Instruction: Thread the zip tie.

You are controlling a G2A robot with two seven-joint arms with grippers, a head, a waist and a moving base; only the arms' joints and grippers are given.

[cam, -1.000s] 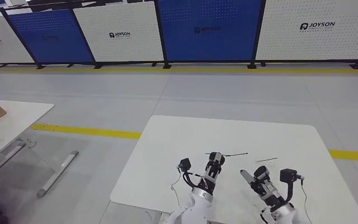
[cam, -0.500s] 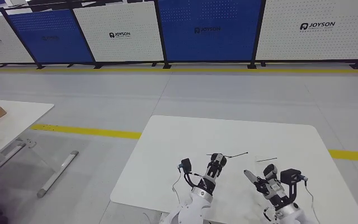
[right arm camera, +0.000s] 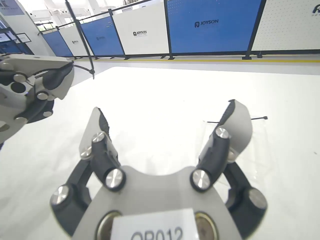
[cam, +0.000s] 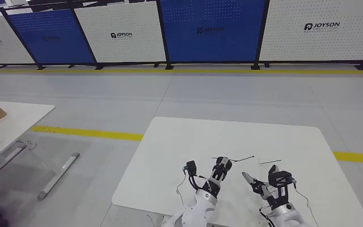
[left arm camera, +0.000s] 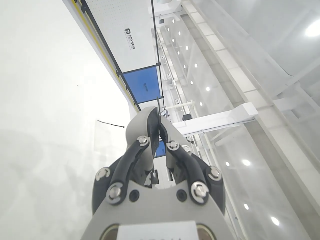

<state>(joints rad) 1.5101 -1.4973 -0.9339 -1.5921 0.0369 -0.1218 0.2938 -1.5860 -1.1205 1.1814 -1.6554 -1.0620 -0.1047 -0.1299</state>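
Note:
My left gripper [cam: 223, 163] is shut on a thin black zip tie [cam: 241, 158], held above the white table [cam: 181, 147] near its front. In the right wrist view the left gripper [right arm camera: 37, 81] grips that zip tie [right arm camera: 75, 18], which curves upward with its head at the top. A short end of the tie [left arm camera: 158, 102] pokes out past the closed left gripper [left arm camera: 158, 116]. My right gripper [cam: 258, 177] sits just to the right of it, open and empty [right arm camera: 165, 111]. A second zip tie [cam: 270, 162] [right arm camera: 260, 118] lies flat on the table beyond the right gripper.
The second zip tie rests on a clear plastic sheet [right arm camera: 260, 146]. Blue and white fence panels [cam: 210, 31] stand across the floor behind the table. Another white table [cam: 17, 116] is off to the far left.
The right gripper has turned and shifted left, closer to the left gripper. The left gripper with its zip tie has drifted slightly right and toward the table's front.

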